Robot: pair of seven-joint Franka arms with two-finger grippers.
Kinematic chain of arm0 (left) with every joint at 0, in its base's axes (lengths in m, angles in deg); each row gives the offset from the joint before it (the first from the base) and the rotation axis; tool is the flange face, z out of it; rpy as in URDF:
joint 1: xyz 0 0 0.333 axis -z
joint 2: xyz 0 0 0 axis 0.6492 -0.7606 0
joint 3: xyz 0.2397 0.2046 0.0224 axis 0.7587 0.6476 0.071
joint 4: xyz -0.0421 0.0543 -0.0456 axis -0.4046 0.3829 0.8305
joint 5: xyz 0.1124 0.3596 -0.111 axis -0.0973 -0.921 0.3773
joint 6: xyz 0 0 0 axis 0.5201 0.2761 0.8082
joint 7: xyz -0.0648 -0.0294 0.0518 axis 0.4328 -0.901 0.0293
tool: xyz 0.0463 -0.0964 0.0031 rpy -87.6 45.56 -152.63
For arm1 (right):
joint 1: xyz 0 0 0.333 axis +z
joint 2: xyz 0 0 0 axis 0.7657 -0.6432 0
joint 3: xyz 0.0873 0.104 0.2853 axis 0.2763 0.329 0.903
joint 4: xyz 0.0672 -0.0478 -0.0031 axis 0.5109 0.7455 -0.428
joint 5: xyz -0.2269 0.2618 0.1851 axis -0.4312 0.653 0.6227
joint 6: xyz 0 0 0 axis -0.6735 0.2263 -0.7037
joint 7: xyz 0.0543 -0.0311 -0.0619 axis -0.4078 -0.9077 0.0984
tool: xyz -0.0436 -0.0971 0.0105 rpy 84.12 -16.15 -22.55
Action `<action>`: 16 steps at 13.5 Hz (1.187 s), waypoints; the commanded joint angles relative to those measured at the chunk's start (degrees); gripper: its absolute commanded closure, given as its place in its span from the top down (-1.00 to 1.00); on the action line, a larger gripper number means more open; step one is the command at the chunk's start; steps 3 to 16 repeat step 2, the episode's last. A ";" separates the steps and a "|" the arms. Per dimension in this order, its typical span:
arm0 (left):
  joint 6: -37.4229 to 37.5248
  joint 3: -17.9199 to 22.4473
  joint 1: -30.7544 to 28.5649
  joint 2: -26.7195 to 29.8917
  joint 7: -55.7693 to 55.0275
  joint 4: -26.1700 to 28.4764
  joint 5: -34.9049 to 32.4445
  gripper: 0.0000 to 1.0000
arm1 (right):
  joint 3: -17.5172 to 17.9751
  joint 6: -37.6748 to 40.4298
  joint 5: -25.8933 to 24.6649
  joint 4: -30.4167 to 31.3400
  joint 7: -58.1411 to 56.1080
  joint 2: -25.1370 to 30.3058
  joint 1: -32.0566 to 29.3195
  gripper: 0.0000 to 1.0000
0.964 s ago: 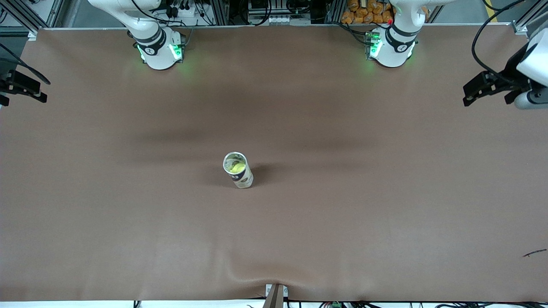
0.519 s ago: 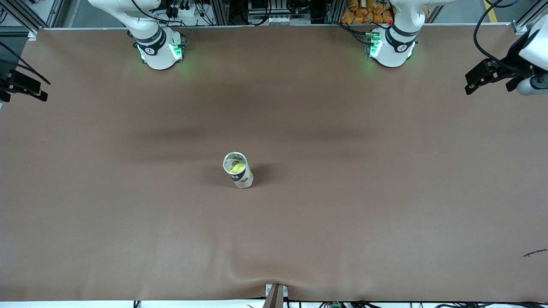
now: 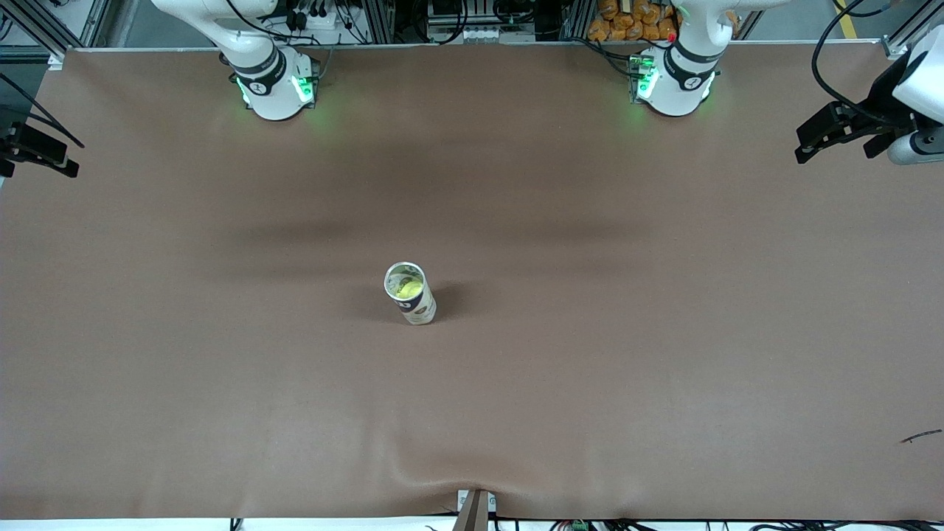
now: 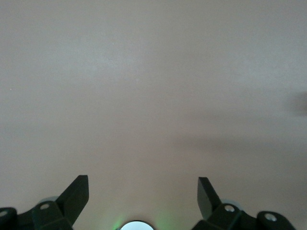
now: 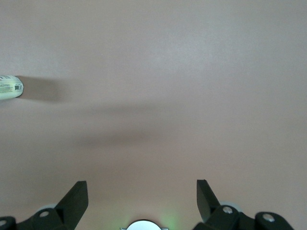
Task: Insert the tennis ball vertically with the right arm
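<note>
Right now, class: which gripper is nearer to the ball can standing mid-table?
Right, though only slightly. The right gripper hangs over the table's edge at the right arm's end; the left gripper over the left arm's end. The can stands between them.

Brown table [image 3: 664, 332], upright can [image 3: 413, 296] mid-table, small dark scrap [image 3: 920, 436]
</note>
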 commanded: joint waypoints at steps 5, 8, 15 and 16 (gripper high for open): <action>-0.29 0.42 0.23 -0.40 -0.12 -0.91 0.07 1.00 | 0.36 0.14 -0.75 -1.31 0.68 -1.07 -0.46 1.00; -0.29 0.42 0.23 -0.40 -0.12 -0.91 0.07 1.00 | 0.36 0.14 -0.75 -1.31 0.68 -1.07 -0.46 1.00; -0.29 0.42 0.23 -0.40 -0.12 -0.91 0.07 1.00 | 0.36 0.14 -0.75 -1.31 0.68 -1.07 -0.46 1.00; -0.29 0.42 0.23 -0.40 -0.12 -0.91 0.07 1.00 | 0.36 0.14 -0.75 -1.31 0.68 -1.07 -0.46 1.00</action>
